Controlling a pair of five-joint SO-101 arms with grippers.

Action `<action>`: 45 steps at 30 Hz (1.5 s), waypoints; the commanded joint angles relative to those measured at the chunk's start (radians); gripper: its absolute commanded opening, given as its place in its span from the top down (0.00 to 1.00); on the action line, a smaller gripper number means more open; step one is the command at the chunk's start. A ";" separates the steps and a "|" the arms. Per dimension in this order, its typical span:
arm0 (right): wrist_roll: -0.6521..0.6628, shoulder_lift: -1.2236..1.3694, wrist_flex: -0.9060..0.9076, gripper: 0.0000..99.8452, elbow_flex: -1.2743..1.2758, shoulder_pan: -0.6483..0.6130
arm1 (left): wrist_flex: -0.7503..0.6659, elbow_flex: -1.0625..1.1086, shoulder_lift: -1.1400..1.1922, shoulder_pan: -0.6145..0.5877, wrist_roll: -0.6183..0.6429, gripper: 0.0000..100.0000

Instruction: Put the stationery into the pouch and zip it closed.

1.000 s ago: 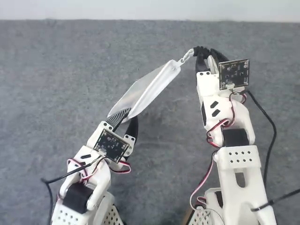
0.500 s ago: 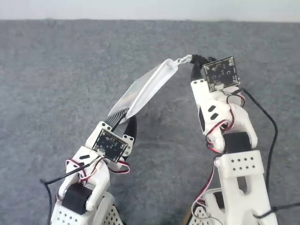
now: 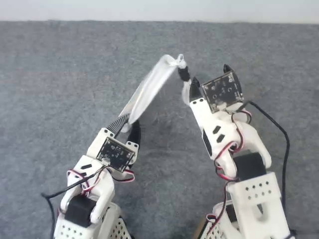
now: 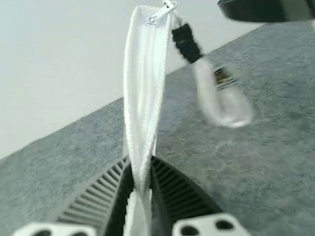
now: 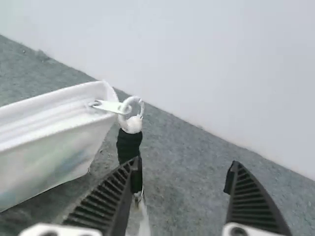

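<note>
A white translucent pouch [image 3: 149, 89] hangs in the air above the grey table, stretched slantwise. My left gripper [image 3: 127, 125] is shut on its lower end, and the fabric runs up from between the ribbed fingers [image 4: 140, 169]. At the far top end sit the metal zipper pull [image 5: 115, 107] and a dangling strap with a black piece [image 4: 186, 43]. My right gripper [image 5: 182, 172] stands open just beside that end, with the strap hanging against one finger and nothing clamped. The pouch's zip line looks shut up to the pull. Faint bluish shapes show through the pouch wall [image 5: 44, 142].
Grey carpet-like table surface [image 3: 65, 74] lies bare all around the arms. A pale wall [image 3: 159, 9] bounds the far edge. Both arm bases and their cables crowd the near edge.
My right gripper let go of the zipper strap and opened, drawing back toward the left arm. The pouch's top end swung left and now hangs steeper, with the strap loose.
</note>
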 commanded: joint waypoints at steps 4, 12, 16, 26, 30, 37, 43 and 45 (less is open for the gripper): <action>0.015 -0.147 0.001 0.75 0.040 -0.007 | -0.064 0.041 -0.018 -0.064 -0.043 0.99; 0.015 -0.234 -0.022 0.75 0.095 -0.007 | 0.074 -0.018 -0.018 0.041 -0.035 0.96; 0.015 -0.237 -0.104 0.75 0.146 -0.007 | 0.141 -0.056 -0.018 0.057 0.075 0.87; 0.015 -0.234 -0.124 0.75 0.160 -0.007 | 0.292 -0.166 -0.018 0.025 0.167 0.73; 0.015 -0.231 -0.127 0.75 0.160 -0.007 | 0.292 -0.191 -0.020 0.003 0.169 0.73; 0.015 -0.231 -0.127 0.75 0.160 -0.007 | 0.299 -0.302 -0.020 -0.155 0.264 0.73; 0.015 -0.231 -0.127 0.75 0.161 -0.007 | 0.299 -0.335 -0.020 -0.172 0.307 0.73; 0.015 -0.231 -0.127 0.75 0.161 -0.007 | 0.301 -0.352 -0.020 -0.181 0.318 0.73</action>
